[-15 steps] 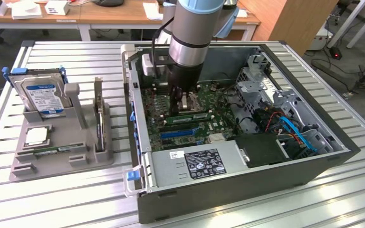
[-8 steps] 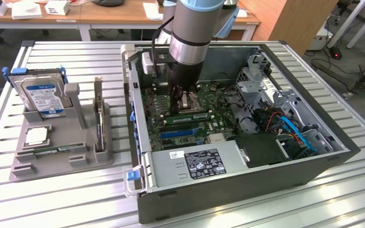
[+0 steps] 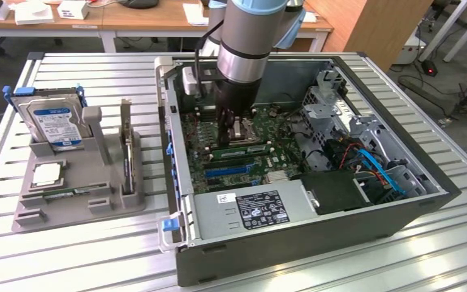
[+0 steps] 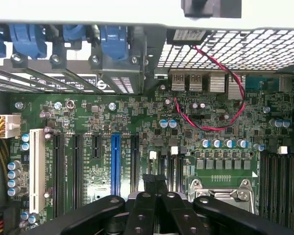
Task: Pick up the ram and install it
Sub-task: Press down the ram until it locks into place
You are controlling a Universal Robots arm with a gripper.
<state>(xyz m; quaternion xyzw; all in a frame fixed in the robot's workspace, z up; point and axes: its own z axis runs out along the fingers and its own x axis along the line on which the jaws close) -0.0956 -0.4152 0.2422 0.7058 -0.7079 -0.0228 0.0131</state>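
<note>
The ram is a thin green stick standing on edge on the motherboard, inside the open computer case. It sits just on the near side of the processor socket. My gripper hangs straight down from the arm into the case, directly over the ram. In the wrist view its black fingers are pressed together, so the gripper is shut above the narrow memory slots. The tips do not pinch the ram's top edge; whether they rest on it, I cannot tell.
A grey parts tray stands at the exterior view's left of the case. It holds a hard drive, an upright expansion card and a square silver chip. The power supply, drive cage and blue cables crowd the case.
</note>
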